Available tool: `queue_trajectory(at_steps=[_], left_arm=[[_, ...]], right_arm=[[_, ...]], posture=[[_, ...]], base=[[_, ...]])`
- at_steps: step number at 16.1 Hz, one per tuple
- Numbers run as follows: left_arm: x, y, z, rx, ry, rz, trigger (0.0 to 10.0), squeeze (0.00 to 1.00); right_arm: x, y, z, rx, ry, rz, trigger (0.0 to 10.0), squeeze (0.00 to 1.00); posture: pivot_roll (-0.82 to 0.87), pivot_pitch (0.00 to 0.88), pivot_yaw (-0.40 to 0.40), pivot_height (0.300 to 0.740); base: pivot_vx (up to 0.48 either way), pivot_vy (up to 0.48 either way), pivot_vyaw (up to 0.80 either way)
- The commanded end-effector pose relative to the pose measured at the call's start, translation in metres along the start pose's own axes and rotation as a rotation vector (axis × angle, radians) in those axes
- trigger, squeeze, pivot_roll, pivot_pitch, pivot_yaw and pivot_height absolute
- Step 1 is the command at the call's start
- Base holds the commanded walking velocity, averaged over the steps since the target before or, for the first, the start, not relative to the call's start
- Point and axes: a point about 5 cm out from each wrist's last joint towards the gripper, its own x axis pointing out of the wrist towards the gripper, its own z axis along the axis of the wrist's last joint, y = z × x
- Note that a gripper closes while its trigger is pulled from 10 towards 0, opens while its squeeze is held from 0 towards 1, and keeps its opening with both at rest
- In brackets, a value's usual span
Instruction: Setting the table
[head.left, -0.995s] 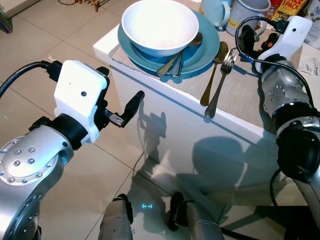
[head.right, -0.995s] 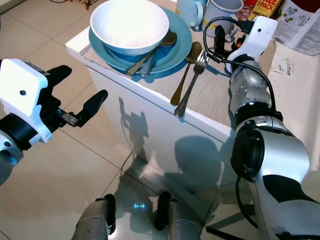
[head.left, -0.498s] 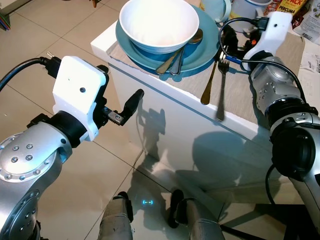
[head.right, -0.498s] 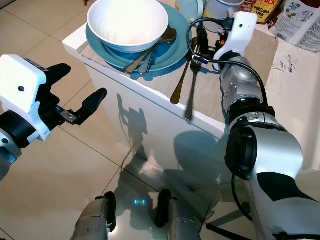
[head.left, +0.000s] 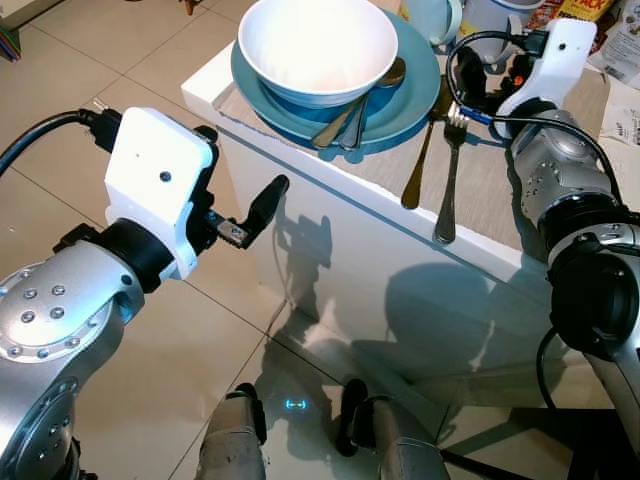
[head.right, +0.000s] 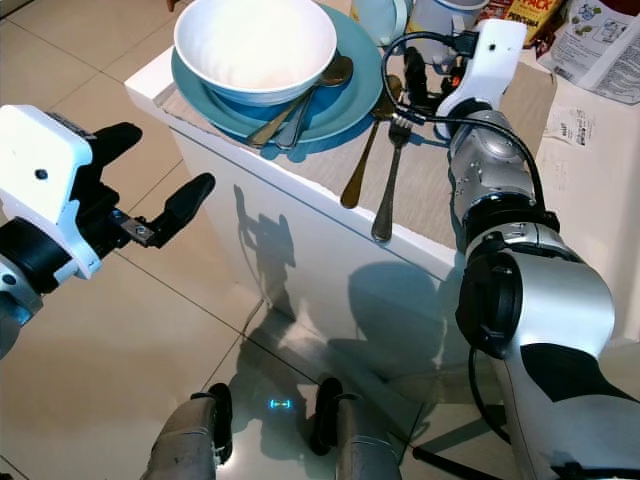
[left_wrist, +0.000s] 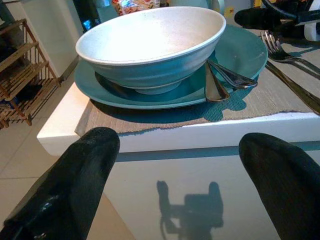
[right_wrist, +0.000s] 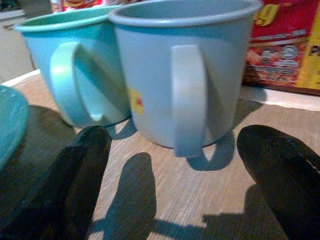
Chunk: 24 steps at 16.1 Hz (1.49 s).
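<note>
I'm looking down at the corner of a white desk (head.left: 330, 215) with a woven placemat (head.left: 480, 185) laid over it. On the placemat sits a blue plate (head.left: 405, 95) carrying a white bowl (head.left: 318, 45), and two spoons (head.left: 350, 118) rest on the plate's rim beside the bowl, their handles pointing toward me. Just beside the plate, on the placemat, a gold-coloured spoon (head.left: 425, 150) and a silver fork (head.left: 450, 180) lie side by side, close to each other; the fork's handle end reaches the desk's near edge.

My right end effector (right_wrist: 177, 165) is over the placemat above the fork's tines, its fingers (right_wrist: 82, 170) spread wide and holding nothing. Through its wrist camera I see a grey mug (right_wrist: 187, 75) straight ahead, handle facing me, and a teal mug (right_wrist: 70, 65) touching or nearly touching it. A red printed package (right_wrist: 285, 45) stands behind them.

My left end effector (left_wrist: 177, 185) hangs off the desk's corner over the tiled floor (head.left: 150, 60), higher than the desk top, fingers wide apart and empty. Its wrist camera looks at the bowl and plate from the side. A wooden rack (left_wrist: 20, 75) stands on the floor beyond.
</note>
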Motion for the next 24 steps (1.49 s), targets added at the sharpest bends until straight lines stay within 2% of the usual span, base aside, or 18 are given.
queue_trajectory(at_steps=[1, 2, 3, 4, 7, 12, 16, 24], left_arm=[[-0.0058, -0.005, 0.0081, 0.037, -0.037, -0.022, 10.0, 0.0], [-0.0059, -0.0049, 0.0081, 0.037, -0.037, -0.022, 10.0, 0.0], [-0.0062, -0.005, 0.0083, 0.037, -0.037, -0.025, 10.0, 0.0], [-0.0062, -0.006, 0.0085, 0.035, -0.037, -0.035, 10.0, 0.0], [-0.0058, -0.0099, 0.0079, 0.031, -0.035, -0.068, 10.0, 0.0], [-0.0069, -0.0083, 0.0067, 0.03, -0.029, -0.059, 10.0, 0.0], [-0.0078, -0.0131, 0.0047, 0.019, -0.024, -0.113, 10.0, 0.0], [-0.0082, -0.013, 0.0059, 0.02, -0.029, -0.112, 10.0, 0.0]], right_arm=[[0.0016, -0.0026, 0.0072, 0.016, -0.017, -0.022, 10.0, 0.0], [0.0019, -0.0014, 0.0072, 0.018, -0.018, -0.017, 10.0, 0.0], [0.0026, 0.0013, 0.0074, 0.026, -0.021, -0.007, 0.9, 0.0], [0.0033, 0.004, 0.0071, 0.035, -0.021, 0.003, 0.0, 0.0], [0.0039, 0.0068, 0.0062, 0.039, -0.019, 0.006, 0.0, 0.0], [0.0036, 0.0041, 0.0066, 0.028, -0.023, -0.039, 0.0, 0.0], [0.004, 0.0064, 0.0047, 0.032, -0.017, -0.042, 0.0, 0.0], [0.0043, 0.0061, 0.0055, 0.038, -0.02, -0.061, 0.0, 0.0]], posture=[[0.3, 0.332, -0.085, 0.74], [0.3, 0.332, -0.085, 0.74], [0.3, 0.332, -0.084, 0.74], [0.3, 0.332, -0.083, 0.74], [0.3, 0.333, -0.082, 0.74], [0.3, 0.333, -0.082, 0.74], [0.31, 0.334, -0.082, 0.74], [0.31, 0.333, -0.082, 0.74]], base=[[0.0, 0.0, 0.0], [0.0, 0.0, 0.0], [0.0, 0.0, 0.0], [0.0, 0.0, 0.0], [0.0, 0.0, 0.0], [0.0, 0.0, 0.0], [0.0, 0.0, 0.0], [0.0, 0.0, 0.0]])
